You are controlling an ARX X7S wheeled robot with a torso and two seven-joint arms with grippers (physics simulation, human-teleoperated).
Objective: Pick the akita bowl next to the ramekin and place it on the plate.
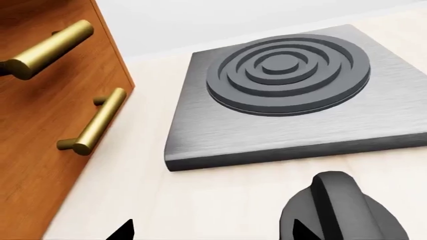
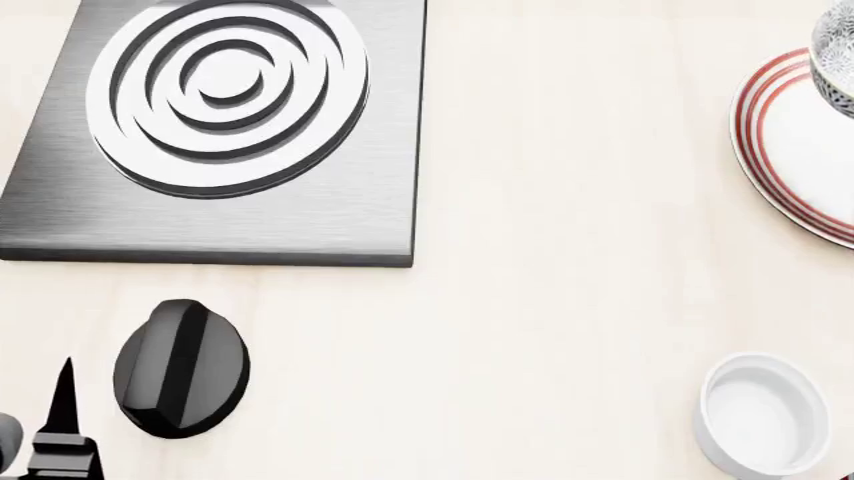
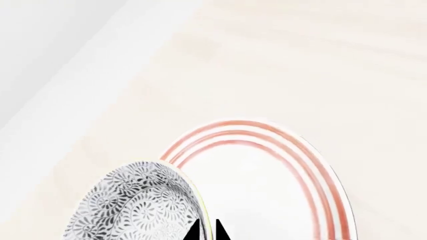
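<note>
Right gripper point(image 3: 207, 231) pinches the rim of the grey floral-patterned akita bowl point(image 3: 137, 205), over the left edge of the red-ringed white plate point(image 3: 280, 190) at far right. Lowering seems next. Plain white ramekin point(image 2: 763, 415) sits nearer, well clear. Left gripper point(image 2: 60, 425): closure unclear.

Simulated kitchen: burner plate point(image 2: 227, 130), control knob point(image 2: 182, 368), wooden cabinet point(image 1: 40, 130), pale countertop point(image 2: 561, 250).
</note>
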